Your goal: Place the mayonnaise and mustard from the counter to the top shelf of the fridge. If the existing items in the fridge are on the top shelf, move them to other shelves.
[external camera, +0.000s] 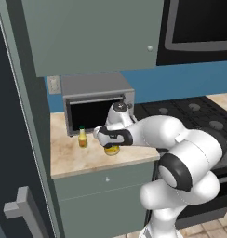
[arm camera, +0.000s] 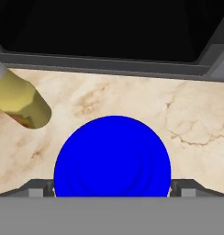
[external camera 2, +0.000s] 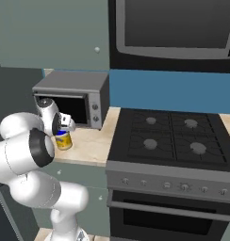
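The gripper (arm camera: 112, 190) is held wide open and empty directly over the mayonnaise (arm camera: 112, 156) on the counter (arm camera: 187, 119), so its lid can be straddled.

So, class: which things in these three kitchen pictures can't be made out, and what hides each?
- Squat blue-lidded mayonnaise jar: left base view, mostly behind the open gripper.
- Jar's label: hand view, hidden under its own lid.
- Slim yellow mustard bottle: hand view, cap cut off by the left edge.
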Tool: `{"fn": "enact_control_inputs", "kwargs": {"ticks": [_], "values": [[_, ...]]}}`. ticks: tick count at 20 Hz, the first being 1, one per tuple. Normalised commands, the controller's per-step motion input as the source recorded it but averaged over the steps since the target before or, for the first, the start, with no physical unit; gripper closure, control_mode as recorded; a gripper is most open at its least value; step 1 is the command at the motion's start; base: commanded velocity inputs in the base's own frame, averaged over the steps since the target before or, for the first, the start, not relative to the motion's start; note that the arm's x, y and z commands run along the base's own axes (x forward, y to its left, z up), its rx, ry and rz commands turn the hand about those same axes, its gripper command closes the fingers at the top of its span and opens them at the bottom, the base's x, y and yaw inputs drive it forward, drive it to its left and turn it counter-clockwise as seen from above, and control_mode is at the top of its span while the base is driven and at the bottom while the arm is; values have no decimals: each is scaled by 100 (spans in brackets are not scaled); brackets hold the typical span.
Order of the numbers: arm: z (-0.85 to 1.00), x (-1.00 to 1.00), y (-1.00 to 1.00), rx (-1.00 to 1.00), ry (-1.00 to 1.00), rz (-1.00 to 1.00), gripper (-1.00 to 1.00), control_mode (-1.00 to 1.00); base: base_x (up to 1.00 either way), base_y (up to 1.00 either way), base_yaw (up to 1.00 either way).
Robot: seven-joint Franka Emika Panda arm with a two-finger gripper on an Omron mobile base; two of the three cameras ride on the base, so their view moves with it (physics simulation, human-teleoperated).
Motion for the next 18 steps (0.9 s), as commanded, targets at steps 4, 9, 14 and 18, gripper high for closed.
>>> {"fn": "enact_control_inputs", "kwargs": {"ticks": [4,9,14,18], "values": [[0,-3,0,0,0,0,100,-100,0,0,0],[47,-43,-7,8,-9,0,100,-100,0,0,0],[100,-82,-14,7,-17,0,100,-100,0,0,0],[100,-99,-25,5,-12,0,100,-100,0,0,0]]}}
